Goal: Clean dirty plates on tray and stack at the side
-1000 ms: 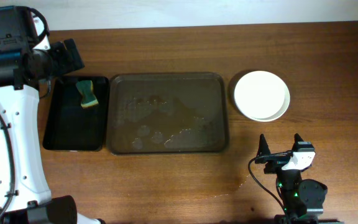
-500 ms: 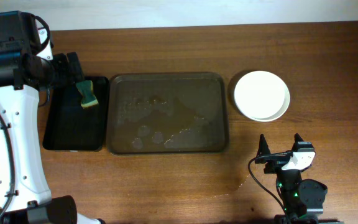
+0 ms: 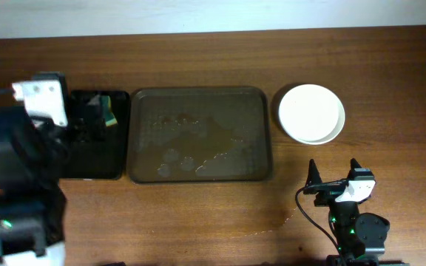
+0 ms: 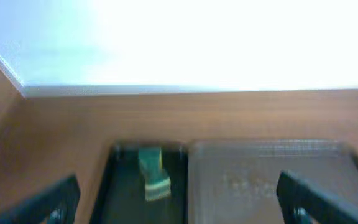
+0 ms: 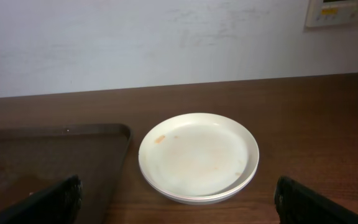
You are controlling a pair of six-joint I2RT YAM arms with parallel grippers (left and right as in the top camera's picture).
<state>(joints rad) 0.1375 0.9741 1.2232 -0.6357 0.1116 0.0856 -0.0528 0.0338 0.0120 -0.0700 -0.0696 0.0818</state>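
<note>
The white plates [image 3: 311, 112] sit stacked on the table right of the tray; in the right wrist view [image 5: 197, 155] the top one has faint orange smears. The dark brown tray [image 3: 198, 133] lies mid-table, wet and holding no plates; it also shows in the right wrist view [image 5: 48, 155] and the left wrist view [image 4: 272, 180]. My left gripper [image 3: 93, 122] is open and empty above the black tray, its jaws wide apart in the left wrist view [image 4: 179, 211]. My right gripper [image 3: 333, 174] is open and empty in front of the plates, seen also in its own view [image 5: 185, 211].
A narrow black tray [image 3: 91, 159] lies left of the brown tray, with a green and yellow sponge [image 4: 153, 174] at its far end. A thin water streak [image 3: 287, 218] runs on the table in front of the brown tray's right corner.
The left arm has pulled back toward the table front and now covers much of the black tray; the sponge stays in the black tray. The right arm, plates and brown tray have not moved.
</note>
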